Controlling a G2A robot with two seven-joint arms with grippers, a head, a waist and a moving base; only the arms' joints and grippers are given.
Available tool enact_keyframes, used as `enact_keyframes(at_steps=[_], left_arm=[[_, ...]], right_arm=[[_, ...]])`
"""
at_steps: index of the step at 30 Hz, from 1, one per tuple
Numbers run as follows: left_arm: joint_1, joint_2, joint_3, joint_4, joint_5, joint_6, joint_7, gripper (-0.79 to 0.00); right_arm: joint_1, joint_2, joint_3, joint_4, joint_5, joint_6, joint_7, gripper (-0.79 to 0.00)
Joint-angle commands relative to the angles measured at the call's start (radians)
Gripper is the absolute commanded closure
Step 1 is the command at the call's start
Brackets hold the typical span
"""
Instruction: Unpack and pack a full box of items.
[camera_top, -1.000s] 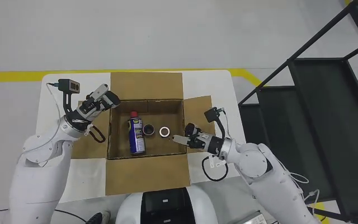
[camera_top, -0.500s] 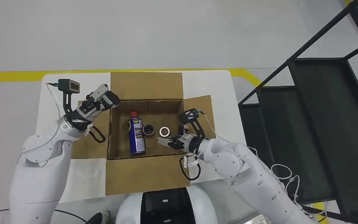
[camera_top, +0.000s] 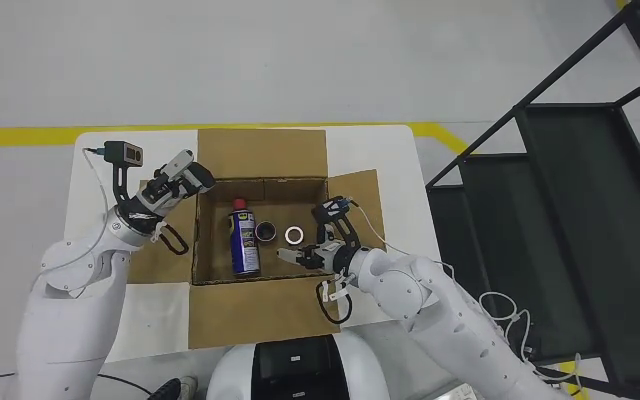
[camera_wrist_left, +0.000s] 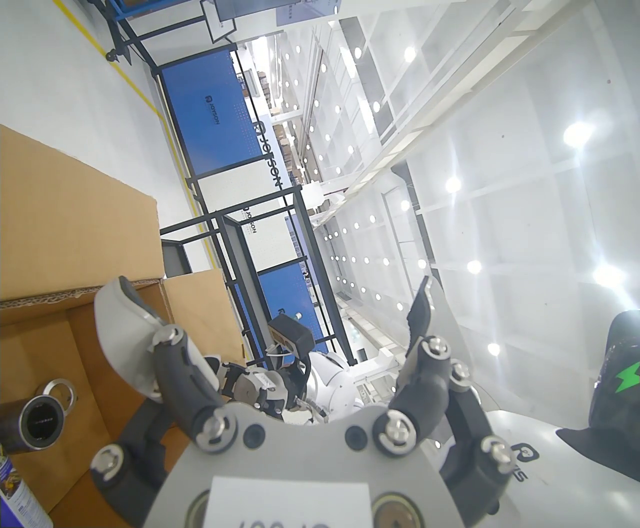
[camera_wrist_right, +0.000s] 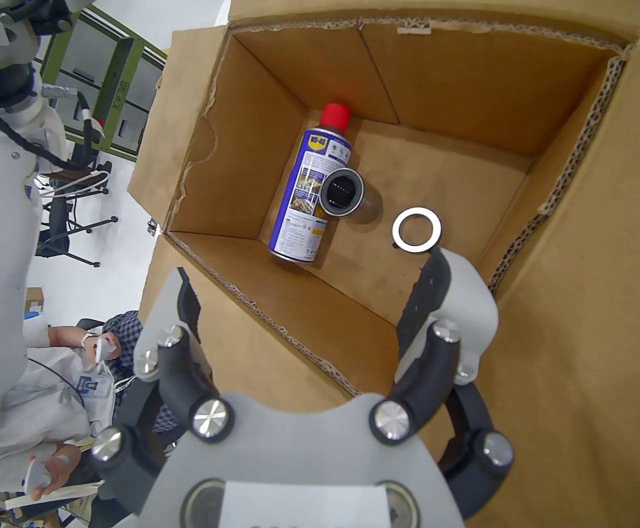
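1. Left tool (camera_top: 180, 178) is hanging at centre-left of the top view, over the box's left flap, just outside the left wall. Its wrist view is showing the fingers spread wide and holding nothing.
2. Box (camera_top: 262, 188) is sitting open at frame centre on the white counter (camera_top: 375, 150), with all four flaps folded out flat.
3. Spray can (camera_top: 243, 240) is lying on its side on the box floor, left of centre, its red cap pointing toward the top of the frame.
4. Dark metal cylinder (camera_top: 267, 232) is lying just right of the can, touching or nearly touching it; I cannot tell which. Its open end is facing up toward the right wrist camera.
5. Flat silver ring (camera_top: 294, 236) is lying on the floor right of the cylinder, clearly apart from it.
6. Right tool (camera_top: 290, 256) is hovering inside the box outline at the lower right, just below the ring in the frame. Its fingers are parted and empty.
7. Judgement: the unpacking step is in hand, with three items still waiting inside and nothing gripped.
8. Judgement: the right tool is looking set for the ring or the cylinder. The next move calls for reaching toward one of them. The ring is lying flat, and the open fingers can pinch it across its outside.
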Motion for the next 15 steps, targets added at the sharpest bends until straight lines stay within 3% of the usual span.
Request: enact_keyframes(at_steps=[1, 5, 9, 15], left_arm=[[0.000, 0.000, 0.000, 0.000, 0.000, 0.000, 0.000, -0.785], [-0.006, 0.001, -0.007, -0.010, 0.012, -0.004, 0.010, -0.785], [0.003, 0.005, -0.059, -0.101, 0.090, 0.014, 0.117, -0.785], [0.155, 0.010, -0.175, -0.199, 0.191, -0.017, 0.266, -0.785]], right_arm=[[0.000, 0.000, 0.000, 0.000, 0.000, 0.000, 0.000, -0.785], [0.000, 0.000, 0.000, 0.000, 0.000, 0.000, 0.000, -0.785], [0.000, 0.000, 0.000, 0.000, 0.000, 0.000, 0.000, -0.785], [0.000, 0.000, 0.000, 0.000, 0.000, 0.000, 0.000, -0.785]])
